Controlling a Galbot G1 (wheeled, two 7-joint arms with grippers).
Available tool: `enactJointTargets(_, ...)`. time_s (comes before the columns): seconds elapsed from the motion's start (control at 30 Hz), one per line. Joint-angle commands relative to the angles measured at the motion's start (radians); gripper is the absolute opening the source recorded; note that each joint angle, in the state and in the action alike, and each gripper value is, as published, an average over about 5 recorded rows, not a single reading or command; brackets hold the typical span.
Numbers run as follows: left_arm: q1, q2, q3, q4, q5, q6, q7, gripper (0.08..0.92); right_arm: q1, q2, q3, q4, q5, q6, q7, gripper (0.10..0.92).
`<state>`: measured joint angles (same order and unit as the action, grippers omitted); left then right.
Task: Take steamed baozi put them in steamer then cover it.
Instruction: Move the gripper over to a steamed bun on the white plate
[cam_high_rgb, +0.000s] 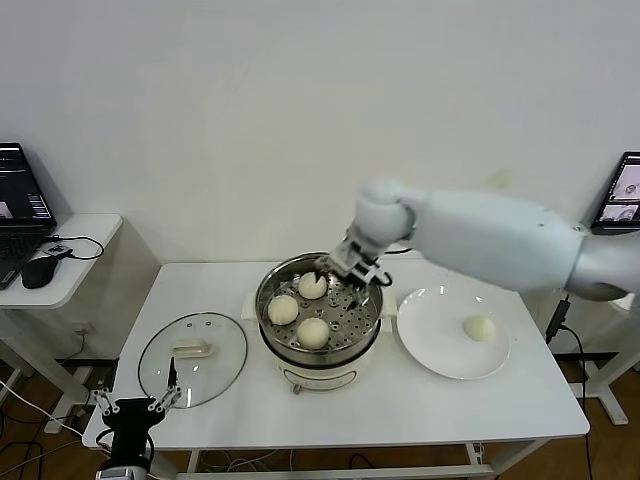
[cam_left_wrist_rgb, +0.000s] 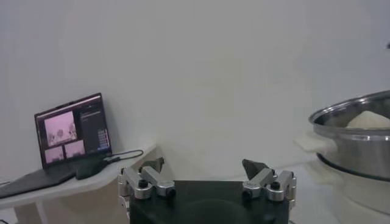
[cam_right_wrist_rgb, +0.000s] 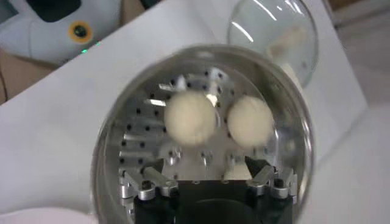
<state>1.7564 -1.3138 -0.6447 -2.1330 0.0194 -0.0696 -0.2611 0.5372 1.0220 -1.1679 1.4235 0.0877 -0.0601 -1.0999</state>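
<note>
The steamer (cam_high_rgb: 320, 322) stands mid-table with three baozi on its perforated tray (cam_high_rgb: 312, 286) (cam_high_rgb: 283, 309) (cam_high_rgb: 313, 332). A fourth baozi (cam_high_rgb: 480, 327) lies on the white plate (cam_high_rgb: 440, 350) to its right. My right gripper (cam_high_rgb: 348, 272) hovers open and empty over the steamer's far right side, next to the far baozi. The right wrist view shows the gripper (cam_right_wrist_rgb: 207, 165) above the tray with two baozi (cam_right_wrist_rgb: 190, 117) (cam_right_wrist_rgb: 250, 120) beyond it. The cover (cam_high_rgb: 193, 358) lies flat left of the steamer. My left gripper (cam_high_rgb: 140, 405) is parked open at the table's front-left edge.
A side table at the left holds a laptop (cam_high_rgb: 18, 200) and a mouse (cam_high_rgb: 40, 270); the laptop also shows in the left wrist view (cam_left_wrist_rgb: 73, 131). A screen (cam_high_rgb: 625, 190) stands at the far right. The steamer's rim (cam_left_wrist_rgb: 356, 131) shows in the left wrist view.
</note>
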Motion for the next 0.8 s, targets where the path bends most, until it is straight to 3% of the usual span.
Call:
enactJointTargets(0.03, -0.003, 0.012, 0.002, 0.005, -0.001, 0.002, 0.001, 0.823, 0.008, -0.265, 0.104, 0.011, 0.036, -0.215, -0.040, 0.823)
enactJointTargets(0.4, -0.022, 0.029, 0.026, 0.030, 0.002, 0.002, 0.003, 0.823, -0.181, -0.526, 0.189, 0.010, -0.128, -0.280, -0.012, 0.823)
enactJointTargets(0.8, -0.018, 0.029, 0.023, 0.023, 0.012, 0.012, 0.006, 0.823, -0.544, -0.493, 0.437, -0.125, -0.314, -0.200, -0.013, 0.823)
